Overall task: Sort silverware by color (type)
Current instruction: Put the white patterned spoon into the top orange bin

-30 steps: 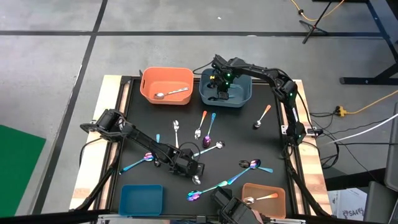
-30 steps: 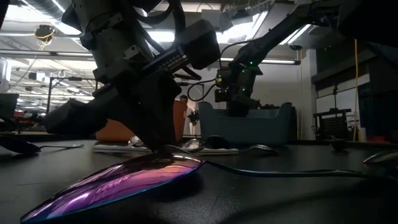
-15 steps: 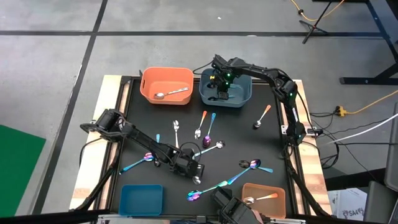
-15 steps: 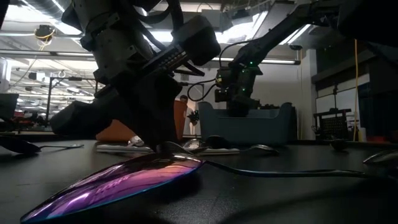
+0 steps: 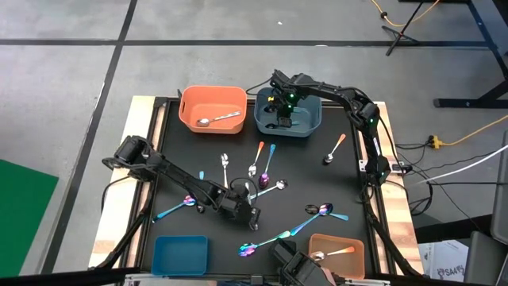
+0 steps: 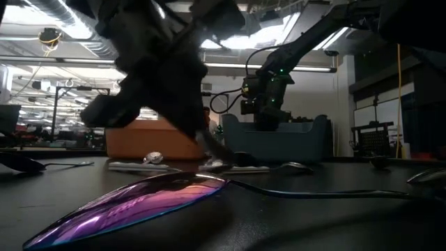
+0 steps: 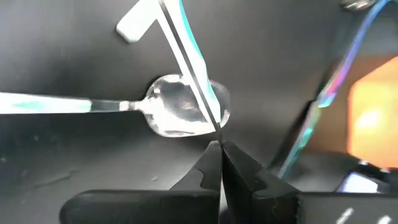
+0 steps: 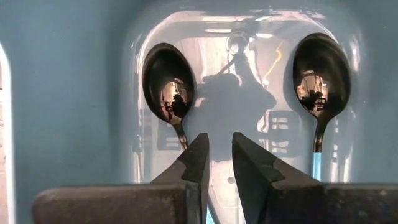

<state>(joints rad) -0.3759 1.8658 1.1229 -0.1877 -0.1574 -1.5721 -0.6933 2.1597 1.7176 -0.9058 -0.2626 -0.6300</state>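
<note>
Small spoons lie scattered on the black table [image 5: 190,151]. My left gripper [image 7: 217,142] hangs shut above the near middle of the table [image 5: 248,213], with a thin spoon [image 7: 189,56] with a teal sheen in its tips. Under it lies a silver-bowled spoon [image 7: 183,115] with a pale teal handle. My right gripper [image 8: 217,149] stands over the grey-blue bin [image 5: 305,125] at the far edge. Its fingers are a little apart with nothing between them. Two black spoons [image 8: 168,78] [image 8: 320,68] lie on that bin's floor. My left gripper pinches the thin spoon's handle [image 7: 214,124] at the very tips of its two fingers. The fingers slant down at it from the table's left side. The spoon sticks out beyond the tips, tilted [image 6: 217,148]. Which end of it they have, I cannot tell.
An orange bin [image 5: 190,119] at the far edge holds a silver spoon. A blue bin [image 5: 181,254] stands at the near left. A smaller orange bin [image 5: 349,242] at the near right holds an orange-handled spoon. An iridescent spoon [image 6: 132,206] lies close before the low camera.
My left gripper has risen from the table and rolled about its own line, taking the thin spoon up with it. My right gripper has kept still over the grey-blue bin.
</note>
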